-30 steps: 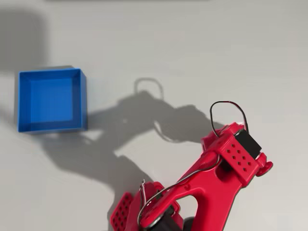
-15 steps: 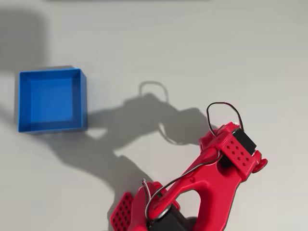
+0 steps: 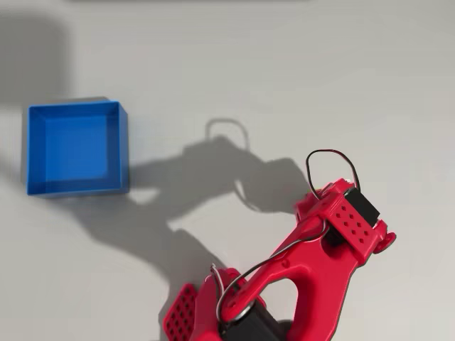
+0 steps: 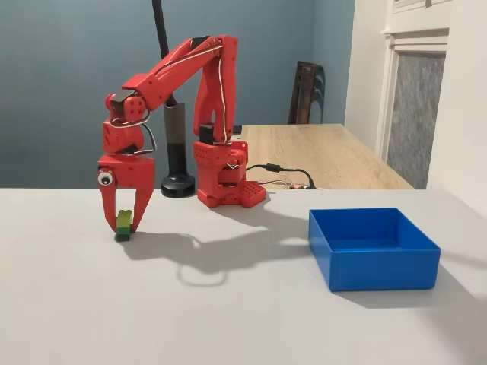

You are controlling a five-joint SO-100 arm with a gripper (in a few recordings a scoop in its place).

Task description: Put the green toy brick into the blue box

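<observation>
Green toy brick (image 4: 122,222): on the counter (image 4: 228,304), between the fingers of the red tool (image 4: 122,225), grip unconfirmed, well apart from the empty blue box (image 4: 373,248); risk, judged: brick slips free on lifting if pinched only near its top.

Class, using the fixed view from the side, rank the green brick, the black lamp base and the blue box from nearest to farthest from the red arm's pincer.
1. Green brick: between the fingers of the pincer, on the table.
2. Black lamp base: behind, slightly right.
3. Blue box: far right.
</observation>
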